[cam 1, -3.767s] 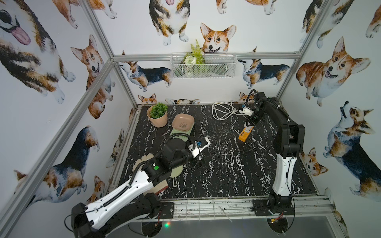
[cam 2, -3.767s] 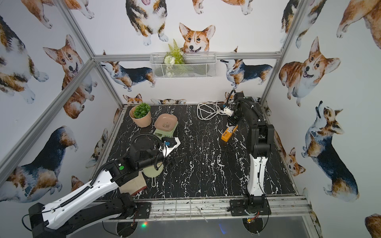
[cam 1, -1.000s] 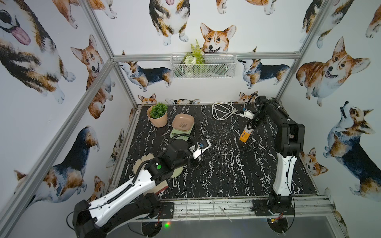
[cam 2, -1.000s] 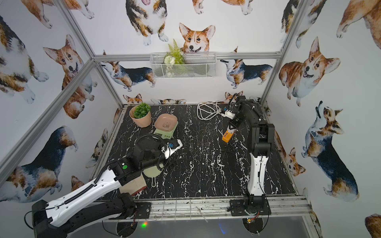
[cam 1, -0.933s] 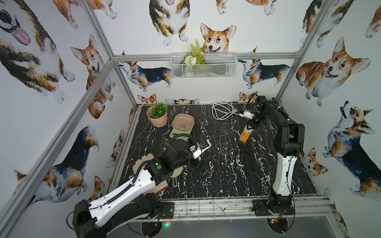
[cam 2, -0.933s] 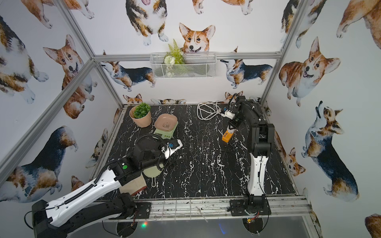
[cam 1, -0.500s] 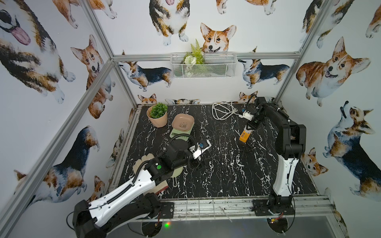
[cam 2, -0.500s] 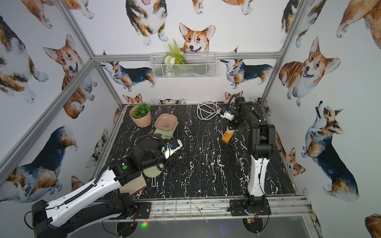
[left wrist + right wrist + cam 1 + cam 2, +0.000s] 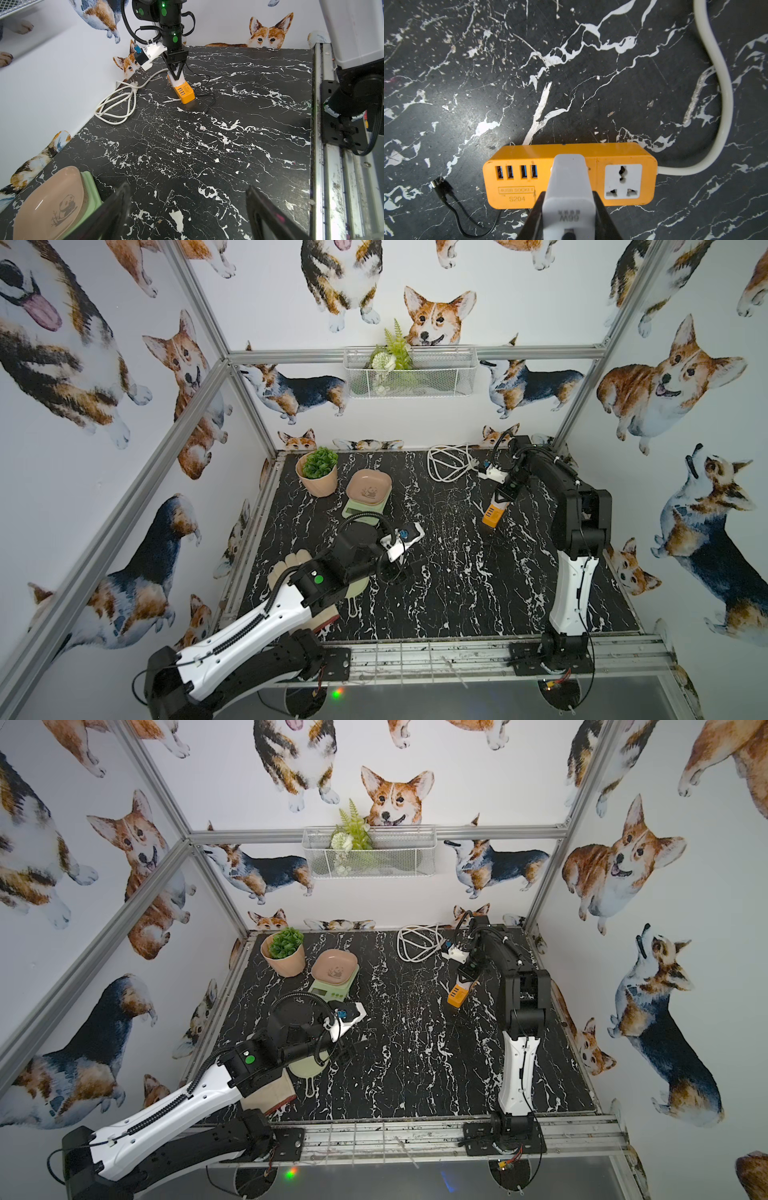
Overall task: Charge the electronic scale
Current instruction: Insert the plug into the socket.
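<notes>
The electronic scale (image 9: pixel 365 497) (image 9: pixel 334 975), pale green with a pink panda tray, stands at the back left beside a plant pot; its edge shows in the left wrist view (image 9: pixel 56 205). My left gripper (image 9: pixel 399 568) (image 9: pixel 345 1048) (image 9: pixel 188 187) hovers open over bare table in front of the scale, holding nothing. My right gripper (image 9: pixel 505 493) (image 9: pixel 467 973) (image 9: pixel 569 193) (image 9: pixel 176 75) is shut on a white charger (image 9: pixel 569 176), which stands against the middle socket of the orange power strip (image 9: pixel 591 153) (image 9: pixel 492 512). A thin black cable (image 9: pixel 452 207) runs from the charger, its free plug lying on the table.
A coiled white cord (image 9: pixel 446 464) lies at the back, leading to the strip. A plant pot (image 9: pixel 318 472) stands left of the scale. A beige mitt (image 9: pixel 286 568) and a pale-green mat (image 9: pixel 357 589) lie under my left arm. A wire basket (image 9: pixel 409 373) hangs on the back wall.
Hardly anything has moved. The right arm's elbow has shifted slightly while its gripper stays on the charger at the strip. The left arm is still.
</notes>
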`<state>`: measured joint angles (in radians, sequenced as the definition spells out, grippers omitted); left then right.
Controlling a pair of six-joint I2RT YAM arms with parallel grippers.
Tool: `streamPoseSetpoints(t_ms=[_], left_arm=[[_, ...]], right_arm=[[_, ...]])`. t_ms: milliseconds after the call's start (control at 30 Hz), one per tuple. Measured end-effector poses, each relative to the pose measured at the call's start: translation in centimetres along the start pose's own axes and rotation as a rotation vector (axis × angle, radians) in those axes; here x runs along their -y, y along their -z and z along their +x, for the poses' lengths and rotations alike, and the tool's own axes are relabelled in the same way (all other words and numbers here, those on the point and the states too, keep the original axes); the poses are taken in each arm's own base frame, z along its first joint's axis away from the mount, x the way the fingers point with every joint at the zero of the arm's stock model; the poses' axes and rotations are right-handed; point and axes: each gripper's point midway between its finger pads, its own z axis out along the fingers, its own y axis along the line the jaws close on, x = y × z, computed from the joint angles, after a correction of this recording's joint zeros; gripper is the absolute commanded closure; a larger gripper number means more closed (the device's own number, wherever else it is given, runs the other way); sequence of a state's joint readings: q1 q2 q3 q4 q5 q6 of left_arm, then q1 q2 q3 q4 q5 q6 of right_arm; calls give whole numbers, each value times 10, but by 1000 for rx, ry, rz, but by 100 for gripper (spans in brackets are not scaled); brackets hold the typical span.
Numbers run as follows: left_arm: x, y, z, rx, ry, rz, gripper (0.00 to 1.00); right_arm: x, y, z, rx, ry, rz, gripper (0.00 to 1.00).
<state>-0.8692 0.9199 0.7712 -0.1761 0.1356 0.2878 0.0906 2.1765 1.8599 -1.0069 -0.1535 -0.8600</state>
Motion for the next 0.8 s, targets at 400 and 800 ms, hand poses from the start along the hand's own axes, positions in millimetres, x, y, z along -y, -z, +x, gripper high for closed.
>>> streamPoseSetpoints(t_ms=[400, 800], left_arm=[[-6, -3, 4, -22, -20, -32, 10], [-5, -4, 9, -27, -21, -29, 7]], right_arm=[[2, 6, -23, 55, -104, -25, 53], [1, 61, -47, 157, -142, 19, 18]])
